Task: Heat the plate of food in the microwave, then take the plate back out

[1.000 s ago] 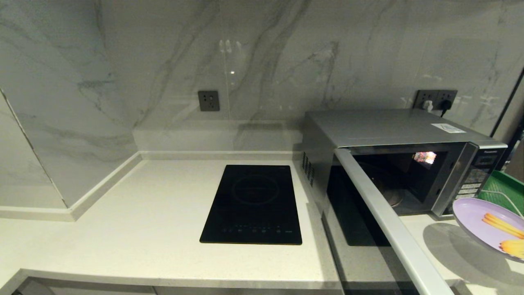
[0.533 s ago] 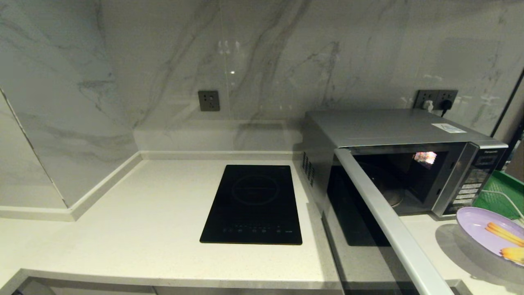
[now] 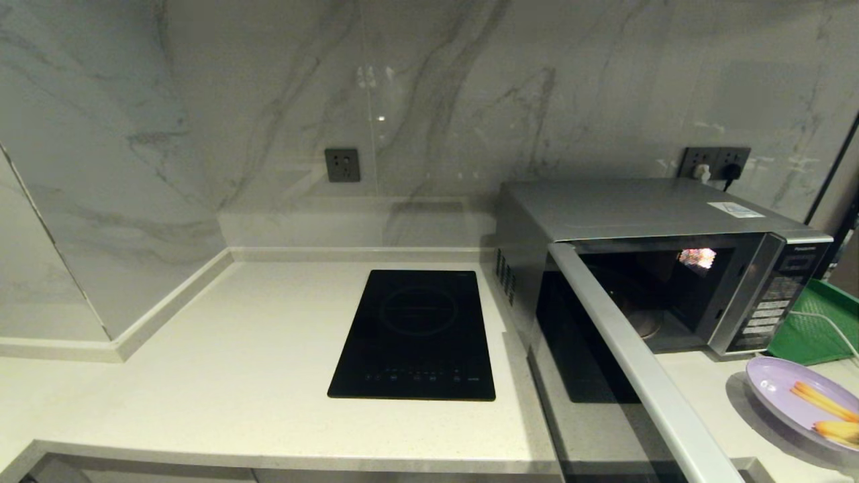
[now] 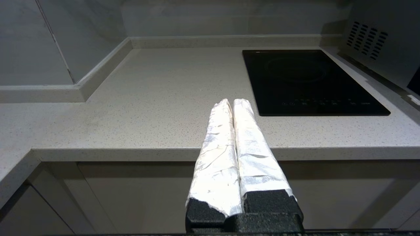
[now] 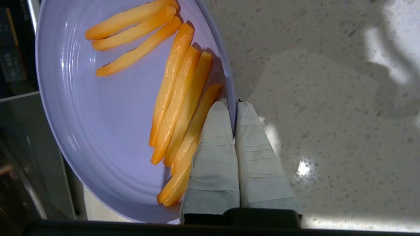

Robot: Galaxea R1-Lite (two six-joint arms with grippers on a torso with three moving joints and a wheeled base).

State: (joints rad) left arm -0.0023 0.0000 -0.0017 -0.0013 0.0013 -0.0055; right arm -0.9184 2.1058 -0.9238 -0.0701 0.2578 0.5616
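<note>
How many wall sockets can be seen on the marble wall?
2: a single socket on the wall behind the hob, and a socket strip behind the microwave, with plugs in it. Others may be hidden.

A black induction hob [image 3: 416,334] lies flush in the pale speckled countertop [image 3: 235,376]. Behind the hob, a grey wall socket [image 3: 342,165] sits on the marble backsplash. Far right of the hob, a green tray [image 3: 815,322] stands below a double socket [image 3: 715,163].

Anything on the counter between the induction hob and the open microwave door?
No. In the head view only bare countertop separates the induction hob from the microwave door.
</note>
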